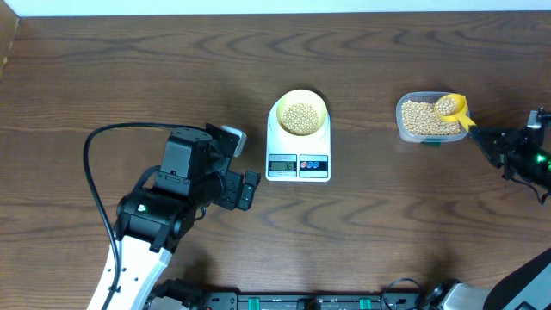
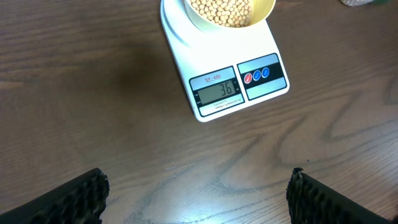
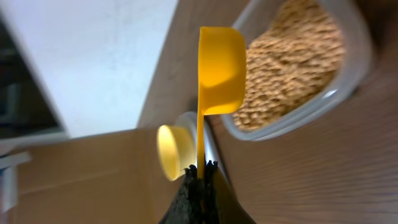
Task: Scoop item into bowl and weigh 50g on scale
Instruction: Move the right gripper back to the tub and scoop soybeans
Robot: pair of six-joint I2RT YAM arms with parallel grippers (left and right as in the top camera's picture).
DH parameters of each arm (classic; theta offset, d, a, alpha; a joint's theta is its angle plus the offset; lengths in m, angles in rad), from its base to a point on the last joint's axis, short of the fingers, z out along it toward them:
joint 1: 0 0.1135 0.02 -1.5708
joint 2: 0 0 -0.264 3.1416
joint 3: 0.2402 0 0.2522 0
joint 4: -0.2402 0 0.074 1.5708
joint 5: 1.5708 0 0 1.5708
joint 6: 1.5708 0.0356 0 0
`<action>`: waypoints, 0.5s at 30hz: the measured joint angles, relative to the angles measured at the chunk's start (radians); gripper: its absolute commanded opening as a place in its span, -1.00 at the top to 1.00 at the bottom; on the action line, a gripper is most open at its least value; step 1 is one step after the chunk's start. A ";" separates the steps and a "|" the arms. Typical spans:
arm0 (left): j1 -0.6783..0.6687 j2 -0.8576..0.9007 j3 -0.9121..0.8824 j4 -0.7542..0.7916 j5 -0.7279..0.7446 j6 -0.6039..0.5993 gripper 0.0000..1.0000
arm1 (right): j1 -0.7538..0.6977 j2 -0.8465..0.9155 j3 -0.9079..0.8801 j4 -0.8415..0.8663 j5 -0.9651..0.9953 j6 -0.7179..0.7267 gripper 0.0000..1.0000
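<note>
The white scale (image 1: pixel 298 164) stands mid-table with the pale-yellow bowl (image 1: pixel 321 102) on its platform. Tan beans (image 1: pixel 300 119) lie in the bowl. In the left wrist view the scale (image 2: pixel 239 84) shows 36 on its display, and the bowl (image 2: pixel 268 12) with beans (image 2: pixel 227 9) is cut off at the top. My left gripper (image 2: pixel 198 196) is open over bare wood, left of and nearer than the scale, and holds nothing. My right gripper (image 3: pixel 200 171) is shut on the handle of a yellow scoop (image 3: pixel 221 68). The scoop's cup (image 1: pixel 451 108) is over the beans in a clear container (image 1: pixel 401 119).
The clear container (image 3: pixel 351 68) of beans sits right of the scale, with a gap of bare wood between them. A black cable (image 1: pixel 95 146) loops left of my left arm. The table's far edge meets a white wall along the top of the overhead view.
</note>
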 measured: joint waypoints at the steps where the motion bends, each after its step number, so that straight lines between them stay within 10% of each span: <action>1: 0.000 0.000 0.000 0.000 0.000 0.000 -0.87 | -0.001 0.000 0.000 0.000 -0.024 0.000 0.98; 15: 0.000 0.000 0.000 0.000 0.000 0.000 -0.87 | 0.093 0.000 0.000 0.000 -0.200 0.068 0.98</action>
